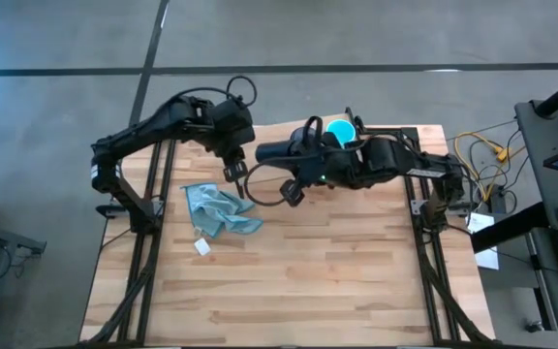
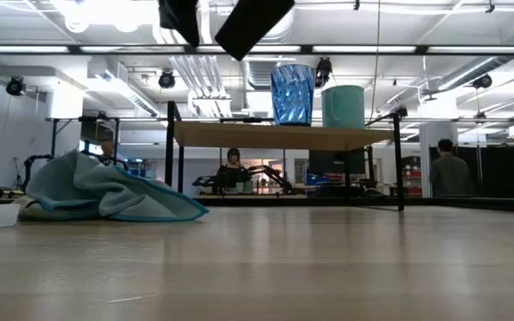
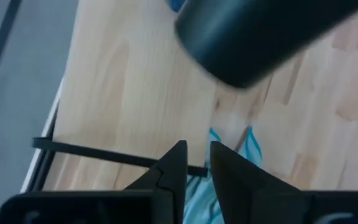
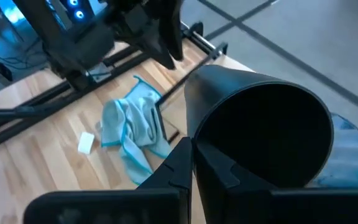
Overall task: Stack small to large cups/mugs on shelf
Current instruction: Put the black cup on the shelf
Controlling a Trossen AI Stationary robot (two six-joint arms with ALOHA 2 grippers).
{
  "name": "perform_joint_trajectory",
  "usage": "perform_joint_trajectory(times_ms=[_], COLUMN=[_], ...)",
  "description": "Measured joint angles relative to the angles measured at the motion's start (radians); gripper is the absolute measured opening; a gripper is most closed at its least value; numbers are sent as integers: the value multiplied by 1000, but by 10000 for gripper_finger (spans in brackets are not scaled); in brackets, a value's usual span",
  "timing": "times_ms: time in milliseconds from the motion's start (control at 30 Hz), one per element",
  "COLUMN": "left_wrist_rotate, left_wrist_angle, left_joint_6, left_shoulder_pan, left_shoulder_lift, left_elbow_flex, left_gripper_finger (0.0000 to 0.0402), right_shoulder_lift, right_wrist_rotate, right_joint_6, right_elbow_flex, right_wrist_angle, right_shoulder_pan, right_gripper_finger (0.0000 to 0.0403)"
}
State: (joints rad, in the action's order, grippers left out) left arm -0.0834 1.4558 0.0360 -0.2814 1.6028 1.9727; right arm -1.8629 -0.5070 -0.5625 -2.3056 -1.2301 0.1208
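Observation:
My right gripper point(image 1: 296, 153) is shut on the black cup point(image 1: 271, 151), held high over the table by the shelf's left end; in the low view the cup point(image 2: 252, 22) hangs tilted above the shelf point(image 2: 284, 135). The translucent blue glass cup point(image 2: 292, 94) and the teal mug point(image 2: 343, 105) stand upright side by side on the shelf. The mug also shows in the high view point(image 1: 339, 129). My left gripper point(image 1: 232, 173) hovers over the light blue cloth point(image 1: 223, 208), empty, with a narrow gap between its fingers point(image 3: 194, 163). My right gripper holds the black cup by its rim point(image 4: 194, 142); one finger point(image 4: 219, 169) is inside the mouth and one point(image 4: 178, 167) is outside the wall. The cup is lifted clear and lies tilted, with its mouth toward the gripper and its bottom toward the table's left.
The crumpled light blue cloth point(image 2: 105, 192) lies on the table's left half, with a small white tag point(image 1: 202, 247) near it. Bare tabletop spreads along the near side. People stand in the room beyond the table.

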Motion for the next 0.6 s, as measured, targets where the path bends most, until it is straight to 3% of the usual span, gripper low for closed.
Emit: perform_joint_trajectory(times_ms=[233,600], left_wrist_rotate=[-59,-60], left_wrist_angle=[-14,-88], left_joint_6=[-17,-27], left_shoulder_pan=[-14,-14], left_shoulder_lift=[-9,-30], left_elbow_flex=[-4,-25], left_gripper_finger=[6,3], right_shoulder_lift=[0,0], right_wrist_rotate=[43,126], right_joint_6=[17,114], right_elbow_flex=[57,146], right_wrist_angle=[34,320], right_shoulder_pan=[-54,-120], right_gripper_finger=[8,8])
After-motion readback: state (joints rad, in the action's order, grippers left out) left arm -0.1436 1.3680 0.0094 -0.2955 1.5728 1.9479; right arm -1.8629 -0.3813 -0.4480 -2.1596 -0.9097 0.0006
